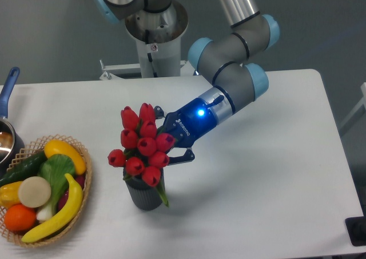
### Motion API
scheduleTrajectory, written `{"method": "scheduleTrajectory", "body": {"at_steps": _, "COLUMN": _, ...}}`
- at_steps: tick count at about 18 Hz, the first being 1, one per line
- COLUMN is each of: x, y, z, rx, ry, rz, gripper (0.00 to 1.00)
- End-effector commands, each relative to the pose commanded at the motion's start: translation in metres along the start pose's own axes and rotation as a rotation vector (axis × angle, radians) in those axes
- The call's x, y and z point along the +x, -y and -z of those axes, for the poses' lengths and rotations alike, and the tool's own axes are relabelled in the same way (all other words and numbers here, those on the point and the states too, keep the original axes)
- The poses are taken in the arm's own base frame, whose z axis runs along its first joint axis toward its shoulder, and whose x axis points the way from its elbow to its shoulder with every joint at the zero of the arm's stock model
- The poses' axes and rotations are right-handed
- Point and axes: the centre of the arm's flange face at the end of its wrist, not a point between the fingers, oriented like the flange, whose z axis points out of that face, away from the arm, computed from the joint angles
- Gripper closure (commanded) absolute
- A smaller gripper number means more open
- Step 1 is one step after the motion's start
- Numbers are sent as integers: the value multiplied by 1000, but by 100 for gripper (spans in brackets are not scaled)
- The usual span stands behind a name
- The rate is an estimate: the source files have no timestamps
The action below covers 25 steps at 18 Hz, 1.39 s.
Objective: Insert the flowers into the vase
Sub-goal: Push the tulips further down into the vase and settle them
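Note:
The flowers [141, 145], a tight bunch of red tulip buds with green leaves, lean left over the vase [145, 194], a small dark grey ribbed cylinder on the white table. Their stems go down into the vase mouth and one green leaf hangs over its right side. My gripper [167, 138] reaches in from the right with a blue light on its wrist and is shut on the flowers just behind the buds. The buds hide most of the fingers and the vase mouth.
A round wicker basket [84, 184] holding a banana, orange, cucumber and other produce sits at the front left. A pot with a blue handle [8, 87] is at the left edge. The robot base [155, 42] stands behind the table.

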Motion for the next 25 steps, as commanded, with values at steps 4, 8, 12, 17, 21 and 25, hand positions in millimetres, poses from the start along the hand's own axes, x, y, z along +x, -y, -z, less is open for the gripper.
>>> {"method": "scheduleTrajectory", "body": {"at_steps": 4, "x": -6, "y": -10, "z": 0, "rx": -1, "ry": 1, "rz": -5, "gripper": 61}}
{"method": "scheduleTrajectory", "body": {"at_steps": 8, "x": -8, "y": -14, "z": 0, "rx": -13, "ry": 5, "rz": -18, "gripper": 61}}
{"method": "scheduleTrajectory", "body": {"at_steps": 12, "x": -7, "y": -19, "z": 0, "rx": -18, "ry": 5, "rz": -9, "gripper": 61}}
{"method": "scheduleTrajectory", "body": {"at_steps": 17, "x": -8, "y": -29, "z": 0, "rx": -49, "ry": 14, "rz": 3, "gripper": 59}}
{"method": "scheduleTrajectory", "body": {"at_steps": 21, "x": -6, "y": -36, "z": 0, "rx": -49, "ry": 13, "rz": 8, "gripper": 59}}
{"method": "scheduleTrajectory", "body": {"at_steps": 25, "x": -7, "y": -42, "z": -2, "rx": -52, "ry": 9, "rz": 3, "gripper": 55}}
